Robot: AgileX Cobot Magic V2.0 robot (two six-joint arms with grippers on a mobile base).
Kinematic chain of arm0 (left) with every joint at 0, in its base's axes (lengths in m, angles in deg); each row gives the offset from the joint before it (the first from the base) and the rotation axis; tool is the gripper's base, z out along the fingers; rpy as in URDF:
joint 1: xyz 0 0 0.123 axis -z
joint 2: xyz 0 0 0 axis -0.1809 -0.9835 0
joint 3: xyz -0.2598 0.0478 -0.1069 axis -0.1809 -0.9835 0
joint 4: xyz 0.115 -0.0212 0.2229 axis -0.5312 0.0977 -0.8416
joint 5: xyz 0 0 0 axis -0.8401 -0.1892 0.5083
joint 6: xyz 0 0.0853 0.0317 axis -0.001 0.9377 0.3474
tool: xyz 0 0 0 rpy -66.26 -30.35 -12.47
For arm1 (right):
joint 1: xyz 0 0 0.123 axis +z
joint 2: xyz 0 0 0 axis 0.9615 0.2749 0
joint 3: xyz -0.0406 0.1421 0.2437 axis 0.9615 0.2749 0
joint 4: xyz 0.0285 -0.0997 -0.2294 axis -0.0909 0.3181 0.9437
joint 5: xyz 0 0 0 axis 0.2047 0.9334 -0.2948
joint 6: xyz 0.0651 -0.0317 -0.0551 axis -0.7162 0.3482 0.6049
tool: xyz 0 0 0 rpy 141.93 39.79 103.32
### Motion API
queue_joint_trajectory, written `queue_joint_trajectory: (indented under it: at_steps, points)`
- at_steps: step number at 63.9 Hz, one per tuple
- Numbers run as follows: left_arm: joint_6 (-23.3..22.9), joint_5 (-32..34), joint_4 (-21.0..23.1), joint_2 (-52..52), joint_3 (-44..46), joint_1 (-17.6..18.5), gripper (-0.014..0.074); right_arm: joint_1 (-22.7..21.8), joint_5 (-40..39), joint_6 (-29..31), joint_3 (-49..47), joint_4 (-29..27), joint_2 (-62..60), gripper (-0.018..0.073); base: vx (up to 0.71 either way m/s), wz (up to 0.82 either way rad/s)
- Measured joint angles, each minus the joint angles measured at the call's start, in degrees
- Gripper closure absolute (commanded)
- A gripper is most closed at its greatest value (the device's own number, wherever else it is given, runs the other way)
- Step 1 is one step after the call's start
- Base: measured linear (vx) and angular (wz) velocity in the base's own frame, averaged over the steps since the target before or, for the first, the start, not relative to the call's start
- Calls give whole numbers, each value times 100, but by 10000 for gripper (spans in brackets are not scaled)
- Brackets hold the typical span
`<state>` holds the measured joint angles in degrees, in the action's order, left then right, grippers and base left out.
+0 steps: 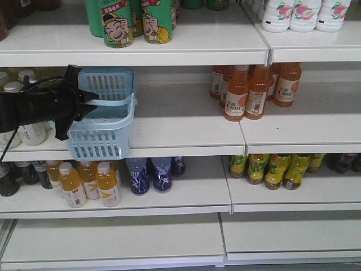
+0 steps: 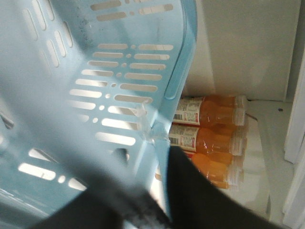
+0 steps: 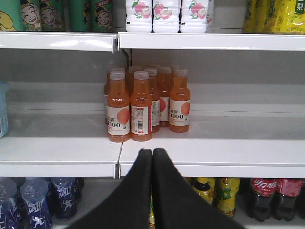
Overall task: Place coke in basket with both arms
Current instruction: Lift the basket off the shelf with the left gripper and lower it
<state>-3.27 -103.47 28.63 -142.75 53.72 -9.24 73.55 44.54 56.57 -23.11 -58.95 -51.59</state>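
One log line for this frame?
left pincer: shut on light blue slotted plastic basket handle | right pincer: shut, empty | red-labelled coke bottles: visible

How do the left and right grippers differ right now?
The left gripper grips the basket by its handle; the right gripper is shut on nothing. The left is close against the basket's slotted wall; the right faces the orange bottles, standing apart from them. Both are black and tapered.

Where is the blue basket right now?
In the front view, the basket hangs on the left side, held by its handle in the left gripper, in front of the middle shelf, with the orange C100 bottles off to its right.
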Motion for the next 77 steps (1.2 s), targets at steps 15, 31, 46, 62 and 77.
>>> queue_joint_trajectory:
  at_steps: [15, 31, 46, 62, 77]
  points:
    - [118, -660, -24, 0, 19, 0, 604, 0, 0, 0, 0, 0, 0, 569, 0, 0]
    - [535, -1896, -136, 17, -123, -34, 604, 0, 0, 0, 0, 0, 0, 569, 0, 0]
    - [966, -2311, -203, 678, -1246, -29, 604, 0, 0, 0, 0, 0, 0, 569, 0, 0]
    - [1741, -3199, -222, 1512, -2472, -29, 604, 0, 0, 0, 0, 0, 0, 569, 0, 0]
    - [2189, -4033, -266, 1899, -3565, -29, 604, 0, 0, 0, 0, 0, 0, 569, 0, 0]
